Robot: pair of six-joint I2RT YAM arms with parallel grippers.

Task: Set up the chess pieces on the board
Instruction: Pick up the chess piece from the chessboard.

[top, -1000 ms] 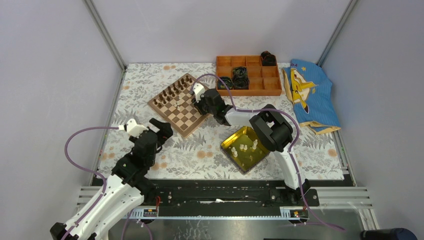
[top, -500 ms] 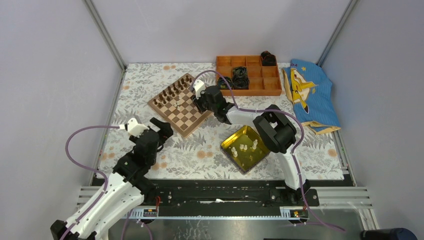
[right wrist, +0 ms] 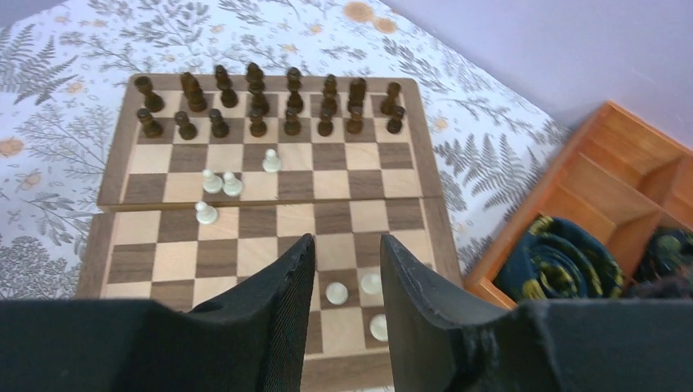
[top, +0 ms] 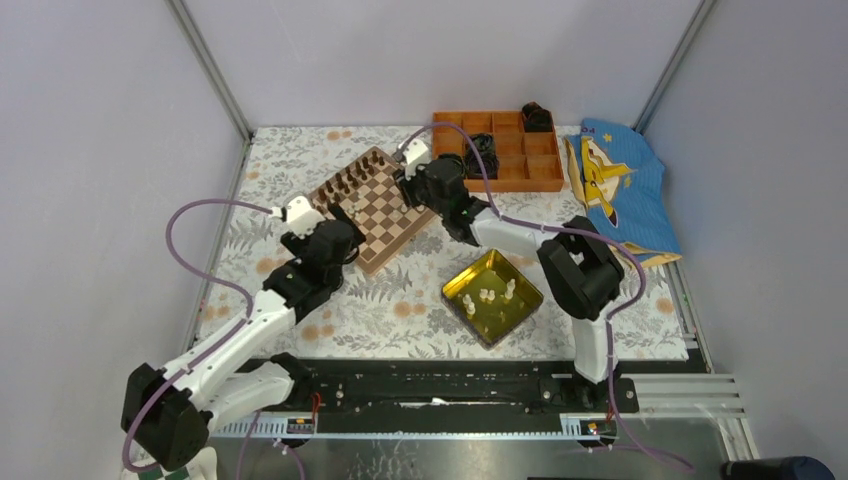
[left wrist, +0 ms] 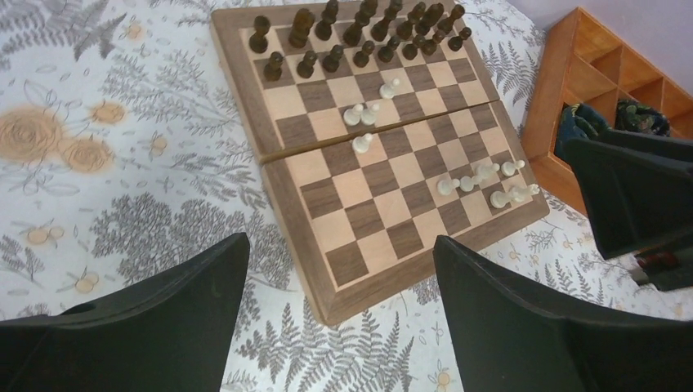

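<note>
Hovering over the near-left edge of the board [top: 372,212], the left gripper [left wrist: 339,245] is seen with its fingers spread wide and nothing between them. The right gripper [right wrist: 346,242] is held high over the opposite side of the board, next to the orange box [top: 512,172]. Its fingers are parted by only a narrow gap, and no piece is gripped in it.

Some of the white pieces [left wrist: 362,143] are found on the board. Four are loosely grouped near the middle, just in front of the dark pieces [left wrist: 359,34], and a further cluster is gathered by the corner nearest the right gripper. The dark pieces are lined up in two rows along one side. More white pieces are left in the yellow tray [top: 449,290], which is set on the flowered cloth [top: 400,310] well apart from the board.
</note>
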